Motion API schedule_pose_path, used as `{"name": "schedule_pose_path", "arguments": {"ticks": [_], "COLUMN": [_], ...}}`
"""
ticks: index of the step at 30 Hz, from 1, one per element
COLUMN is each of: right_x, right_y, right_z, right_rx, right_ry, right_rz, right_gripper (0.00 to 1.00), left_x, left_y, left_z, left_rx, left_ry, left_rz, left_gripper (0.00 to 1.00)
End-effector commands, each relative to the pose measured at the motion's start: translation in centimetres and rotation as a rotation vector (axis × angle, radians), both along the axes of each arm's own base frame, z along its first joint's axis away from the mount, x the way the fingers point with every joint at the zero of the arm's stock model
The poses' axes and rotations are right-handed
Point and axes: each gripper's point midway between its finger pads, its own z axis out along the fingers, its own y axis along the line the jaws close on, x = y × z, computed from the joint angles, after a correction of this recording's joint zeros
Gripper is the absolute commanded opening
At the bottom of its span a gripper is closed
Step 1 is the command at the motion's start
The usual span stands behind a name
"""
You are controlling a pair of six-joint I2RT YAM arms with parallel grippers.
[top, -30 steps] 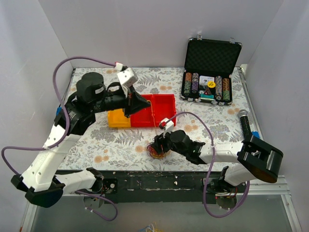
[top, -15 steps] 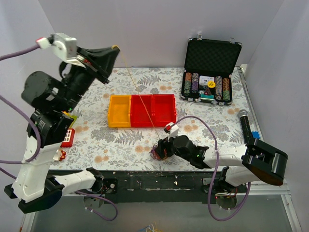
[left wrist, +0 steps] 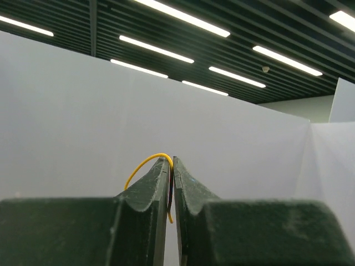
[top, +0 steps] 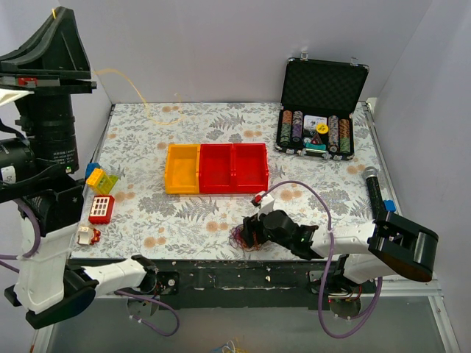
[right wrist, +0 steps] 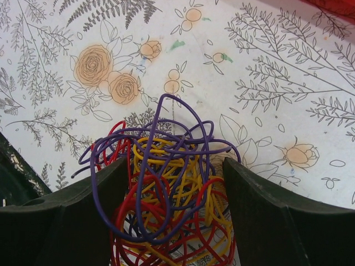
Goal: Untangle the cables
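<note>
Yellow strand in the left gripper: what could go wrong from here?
1. The left gripper, raised high, pinches the thin yellow strand only at its very fingertips, so it may slip out.
2. Purple loops of the tangle lie against a finger of the right gripper and may snag if it pulls away.

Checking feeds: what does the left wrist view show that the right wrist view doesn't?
Left wrist only: the left gripper, jaws shut on a single yellow strand, pointing up at a white wall and ceiling lights.
Right wrist only: the right gripper, jaws closed around the tangle of purple, red and yellow wire on the floral table.
Shared: each shows dark jaws holding thin wire. No one object clearly appears in both.
</note>
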Motion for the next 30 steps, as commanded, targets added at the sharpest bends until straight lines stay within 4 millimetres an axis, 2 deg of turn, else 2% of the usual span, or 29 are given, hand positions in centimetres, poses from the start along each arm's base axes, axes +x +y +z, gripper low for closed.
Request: {"name": "schedule_pose_path", "arguments": {"ticks": [1, 4, 9, 17, 23, 30], "right_x": [-0.4, -0.4, -0.3, -0.2, -0.2, 0.1], "right_y": [-0.9, -0.8, -0.6, -0.6, -0.8, -1.3], "right_z": [-0.8, -0.5, 0.3, 2.5, 3.4, 3.6], "right_rx": [-0.034, -0.027, -0.024, 0.026, 0.057, 0.056], "right_ry": [0.016, 0.01, -0.001, -0.039, -0.054, -0.067], "right_rz": [-0.021, -0.021, -0.018, -0.016, -0.021, -0.042], "right_gripper": [0.76, 0.76, 0.76, 0.76, 0.76, 0.76], "left_x": [1.0, 2.7, 5.8, 8.2, 8.8, 10.7], "left_y": [0.3, -1.5, -2.7, -4.3, -5.0, -6.0], "left_z": [0.1, -2.4, -6.9, -12.2, -13.9, -16.3], "left_rx": [0.005, 0.066, 0.129, 0.185, 0.203, 0.228], "left_ry": [0.002, 0.057, 0.145, 0.262, 0.298, 0.339], "left_rz": [0.068, 0.045, 0.109, 0.096, 0.083, 0.098], "left_gripper": [0.09, 0.1, 0.09, 0.13, 0.15, 0.15]}}
